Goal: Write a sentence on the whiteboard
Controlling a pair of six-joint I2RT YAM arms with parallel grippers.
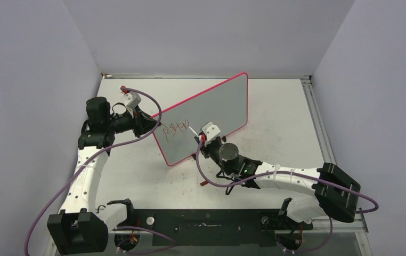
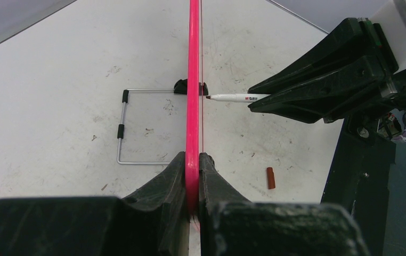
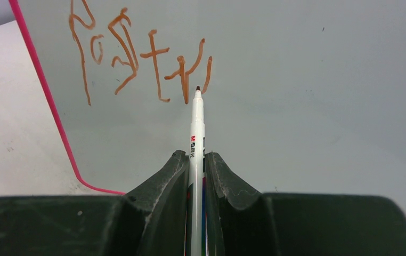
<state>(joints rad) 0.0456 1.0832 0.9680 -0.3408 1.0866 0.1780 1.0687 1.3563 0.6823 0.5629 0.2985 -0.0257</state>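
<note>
The whiteboard point(image 1: 211, 114), pale grey with a thin red-pink rim, stands tilted on the table. My left gripper point(image 1: 148, 125) is shut on its left edge, and in the left wrist view the rim point(image 2: 193, 80) runs straight up from between the left gripper point(image 2: 192, 162). My right gripper point(image 3: 195, 160) is shut on a white marker point(image 3: 196, 122). The marker's tip sits at the board just below the last stroke. The sentence point(image 3: 137, 64) is a single row of reddish-brown scrawl near the board's left end, also visible from above as the sentence point(image 1: 175, 128).
A small red marker cap point(image 2: 270, 177) lies on the table near the black base rail point(image 1: 206, 226). Behind the board, a wire stand point(image 2: 131, 125) with black feet rests on the tabletop. Walls close in on three sides.
</note>
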